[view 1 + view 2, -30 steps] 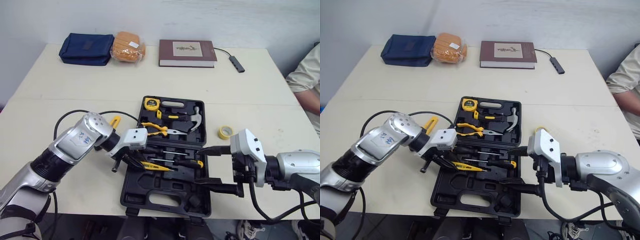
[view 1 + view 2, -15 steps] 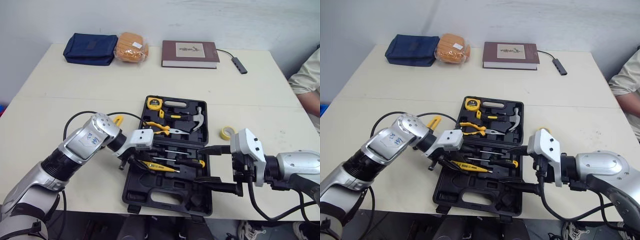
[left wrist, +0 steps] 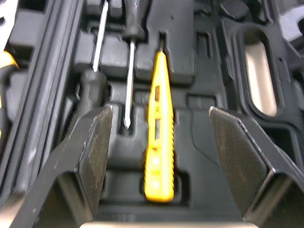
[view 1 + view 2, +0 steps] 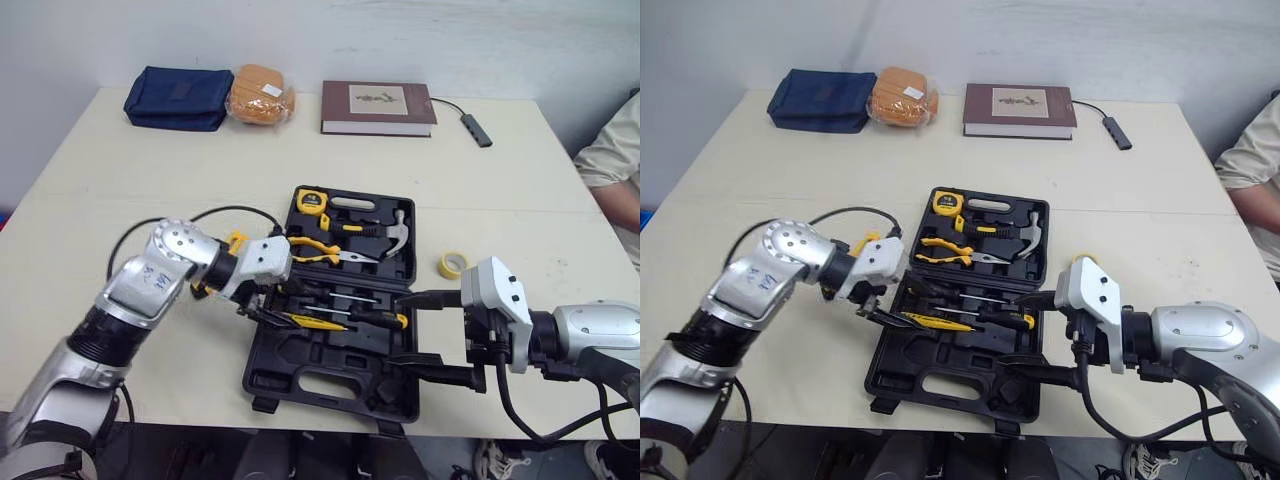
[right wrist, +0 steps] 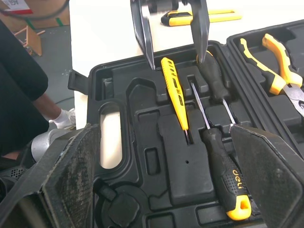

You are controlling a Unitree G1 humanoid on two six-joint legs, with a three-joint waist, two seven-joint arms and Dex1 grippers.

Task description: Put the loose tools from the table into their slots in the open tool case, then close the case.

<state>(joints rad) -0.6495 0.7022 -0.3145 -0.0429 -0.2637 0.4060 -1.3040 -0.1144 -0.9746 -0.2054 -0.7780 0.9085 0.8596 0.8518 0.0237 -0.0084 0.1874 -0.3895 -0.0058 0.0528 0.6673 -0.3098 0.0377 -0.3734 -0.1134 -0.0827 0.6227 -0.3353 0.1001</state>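
The black tool case [image 4: 300,375] lies open at the table's middle. Its tray holds a tape measure [image 4: 309,203], yellow pliers [image 4: 318,250], a hammer [image 4: 396,232], screwdrivers [image 5: 216,156] and a yellow test pen [image 3: 158,142]. My left gripper [image 4: 262,308] is open at the case's left side, its fingers [image 5: 142,33] straddling the handle end of the test pen without touching it. My right gripper [image 4: 397,329] stands open over the case's right edge, empty. A yellow utility knife [image 5: 199,18] lies on the table beside the left wrist. A yellow tape roll [image 4: 451,264] lies right of the case.
Along the far edge lie a navy pouch [image 4: 175,97], an orange bundle [image 4: 258,93], a book [image 4: 378,106] and a cabled adapter [image 4: 474,128]. A person's arm [image 4: 612,160] shows at the table's right side. A black cable [image 4: 150,228] loops by my left arm.
My left forearm has swung toward the far side and its wrist has turned; the gripper stays at the test pen's end. The right arm has not moved.
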